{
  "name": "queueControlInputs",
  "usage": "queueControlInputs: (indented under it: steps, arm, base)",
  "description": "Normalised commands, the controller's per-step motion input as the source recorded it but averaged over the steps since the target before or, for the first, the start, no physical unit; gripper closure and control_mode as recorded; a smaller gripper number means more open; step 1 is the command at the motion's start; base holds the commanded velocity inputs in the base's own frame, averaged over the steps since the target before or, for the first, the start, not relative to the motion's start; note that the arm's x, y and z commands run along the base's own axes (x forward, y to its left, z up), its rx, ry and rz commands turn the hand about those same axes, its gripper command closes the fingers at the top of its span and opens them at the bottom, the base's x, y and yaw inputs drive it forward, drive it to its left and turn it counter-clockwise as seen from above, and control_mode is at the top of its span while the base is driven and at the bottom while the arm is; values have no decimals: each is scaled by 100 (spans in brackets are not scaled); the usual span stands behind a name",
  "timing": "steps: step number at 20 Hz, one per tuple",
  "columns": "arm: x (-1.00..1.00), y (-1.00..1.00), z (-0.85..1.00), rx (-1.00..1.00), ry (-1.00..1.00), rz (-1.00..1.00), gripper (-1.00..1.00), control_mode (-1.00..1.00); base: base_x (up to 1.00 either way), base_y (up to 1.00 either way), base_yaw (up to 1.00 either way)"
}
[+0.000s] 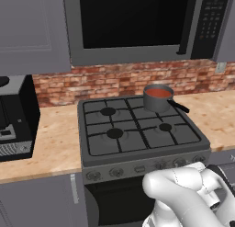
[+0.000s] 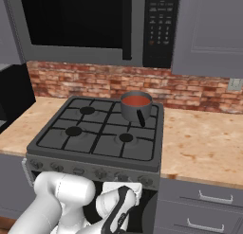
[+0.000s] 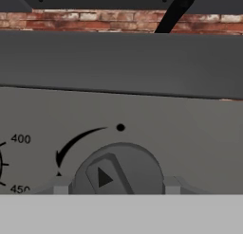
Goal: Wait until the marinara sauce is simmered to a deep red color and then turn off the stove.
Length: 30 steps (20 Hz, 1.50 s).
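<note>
The marinara sauce (image 1: 158, 92) (image 2: 135, 101) is a red-orange round surface in a grey saucepan (image 1: 156, 102) on the back right burner of the stove (image 1: 137, 150) (image 2: 90, 155). The pan's black handle (image 1: 180, 107) (image 3: 173, 13) points toward the front right. In the hand view my gripper (image 3: 116, 186) is open around a round front knob (image 3: 118, 169), one fingertip (image 3: 60, 185) at each side. The knob's ridge is tilted, and its arrow mark sits below the black dot (image 3: 120, 127) on the panel. My arm (image 1: 183, 189) (image 2: 66, 195) reaches in low at the stove front.
A black-windowed microwave (image 1: 133, 24) (image 2: 80, 24) hangs above the stove. A dark coffee machine (image 1: 13, 116) stands on the counter at the left. Bare wooden counter (image 2: 204, 138) lies at the right, with drawers (image 2: 209, 200) beneath. An oven dial marked 400 and 450 (image 3: 19, 164) is left of the knob.
</note>
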Motion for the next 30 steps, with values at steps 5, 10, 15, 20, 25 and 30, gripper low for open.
queueControlInputs:
  steps: [5,10,15,20,25,30]
  arm:
    - [0,0,0,0,0,0,100,-100]
    - [0,0,0,0,0,0,100,-100]
    - [0,0,0,0,0,0,100,-100]
    - [0,0,0,0,0,0,100,-100]
    - [0,0,0,0,0,0,100,-100]
    - [0,0,0,0,0,0,100,-100]
  base:
    - [0,0,0]
    - [0,0,0]
    - [0,0,0]
    - [0,0,0]
    - [0,0,0]
    - [0,0,0]
